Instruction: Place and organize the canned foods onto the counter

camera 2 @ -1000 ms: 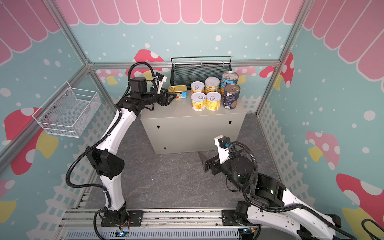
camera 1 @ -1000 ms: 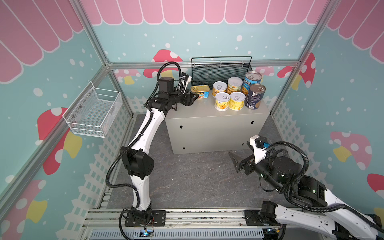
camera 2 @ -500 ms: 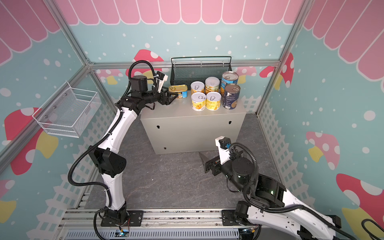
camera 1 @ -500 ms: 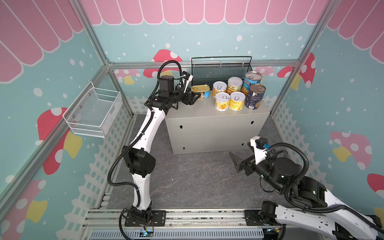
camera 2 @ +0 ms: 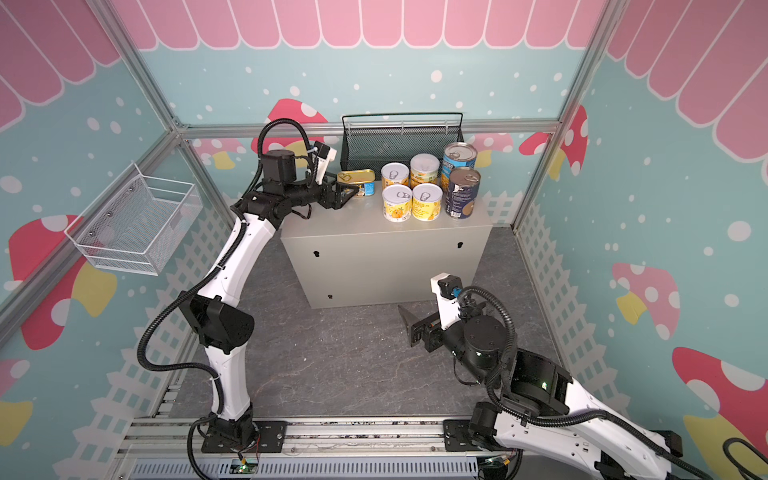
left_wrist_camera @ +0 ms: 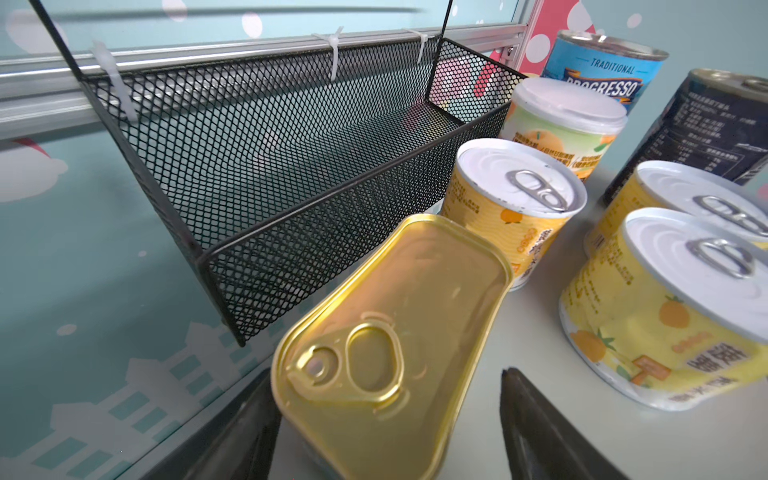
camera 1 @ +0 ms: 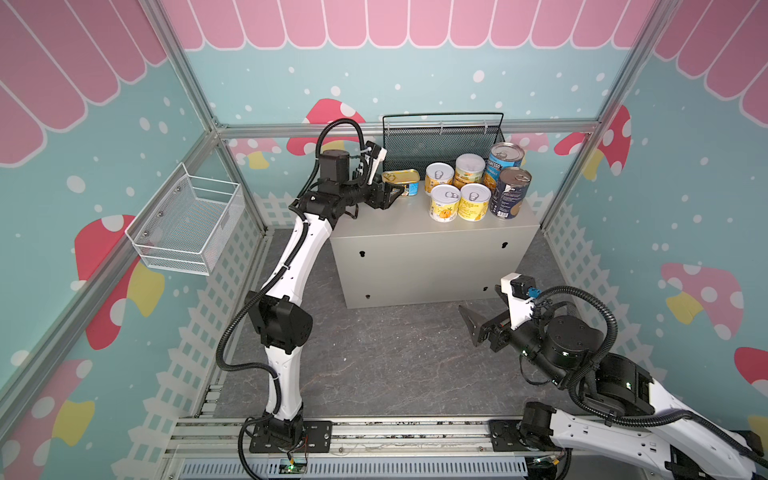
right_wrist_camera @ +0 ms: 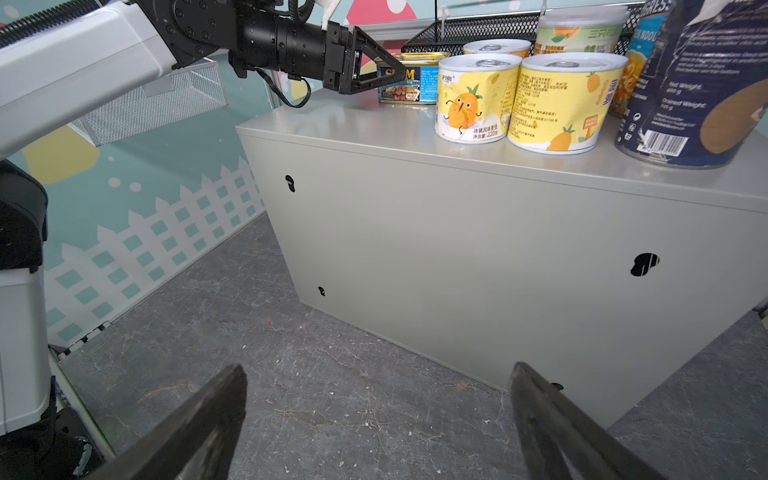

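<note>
On the desk [camera 1: 399, 218], left jaws stand spread, opening around the SPAM tin [camera 1: 401, 177]; right jaws gape; next, close the left jaws on the tin.

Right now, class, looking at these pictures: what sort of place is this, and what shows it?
Probably a pretend shop stall built for robot practice: a painted pink awning along the top, tins grouped on a grey counter, and a black mesh basket hung behind it.

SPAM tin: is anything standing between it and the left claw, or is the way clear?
Nothing visible does. The left claw is open around the near end of the SPAM tin, which sits on the counter; the yellow cans stand on its far side.
</note>
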You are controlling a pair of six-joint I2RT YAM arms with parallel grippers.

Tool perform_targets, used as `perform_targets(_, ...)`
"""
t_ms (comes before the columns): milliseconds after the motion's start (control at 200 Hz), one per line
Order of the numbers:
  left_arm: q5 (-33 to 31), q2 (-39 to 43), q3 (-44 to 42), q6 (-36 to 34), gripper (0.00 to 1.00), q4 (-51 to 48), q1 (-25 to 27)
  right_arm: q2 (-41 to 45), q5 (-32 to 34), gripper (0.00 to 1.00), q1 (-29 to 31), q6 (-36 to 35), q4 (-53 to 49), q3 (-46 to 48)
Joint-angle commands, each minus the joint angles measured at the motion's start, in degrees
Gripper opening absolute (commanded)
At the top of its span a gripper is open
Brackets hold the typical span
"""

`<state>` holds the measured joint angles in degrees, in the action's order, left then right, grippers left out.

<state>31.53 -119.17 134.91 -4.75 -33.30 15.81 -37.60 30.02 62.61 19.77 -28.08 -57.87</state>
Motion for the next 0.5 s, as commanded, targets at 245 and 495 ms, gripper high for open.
perform_targets(245, -1.91, 0.07, 9.26, 10.41, 0.84, -3.91, -1.13, 1.11, 0.57, 0.99, 0.05, 0.69, 1.34, 1.52)
perform_targets(495, -7.03, -2.47, 13.33, 17.04, 0.82, -5.55, -1.94, 1.83, 0.5, 1.0, 0.01, 0.95, 1.6, 2.11)
